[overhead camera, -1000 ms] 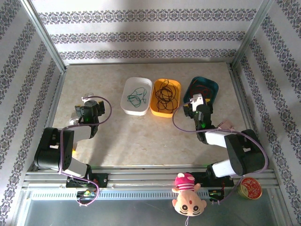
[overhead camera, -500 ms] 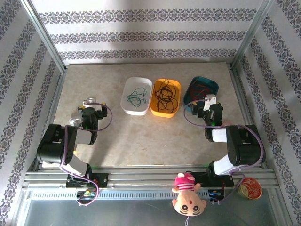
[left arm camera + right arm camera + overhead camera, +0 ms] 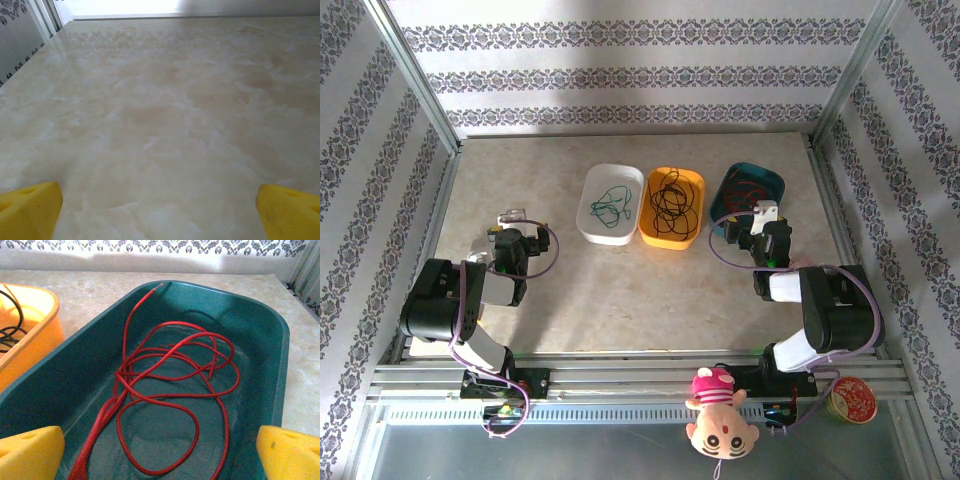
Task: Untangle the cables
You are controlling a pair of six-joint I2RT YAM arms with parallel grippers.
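The cables lie apart, one in each of three trays. A green cable [image 3: 611, 203] is looped in the white tray [image 3: 591, 222]. A black cable [image 3: 673, 197] is coiled in the orange tray [image 3: 660, 238]. A red cable [image 3: 750, 188] [image 3: 106, 415] lies in loose loops in the teal tray [image 3: 778, 184] [image 3: 270, 350]. My right gripper [image 3: 761, 214] [image 3: 160, 455] hangs open at the teal tray's near end, nothing between its yellow fingertips [image 3: 31, 452]. My left gripper [image 3: 510, 220] [image 3: 160, 215] is open over bare table, far left of the trays.
The beige marble tabletop [image 3: 620, 290] is fenced by patterned walls and metal rails. The orange tray's corner [image 3: 35, 335] shows left of the teal tray in the right wrist view. A plush toy [image 3: 718, 412] and a round tin [image 3: 851, 398] sit below the table's near edge.
Both arms have moved only a little. My right gripper has shifted right along the teal tray's near end; my left gripper has barely moved. The cables have not moved.
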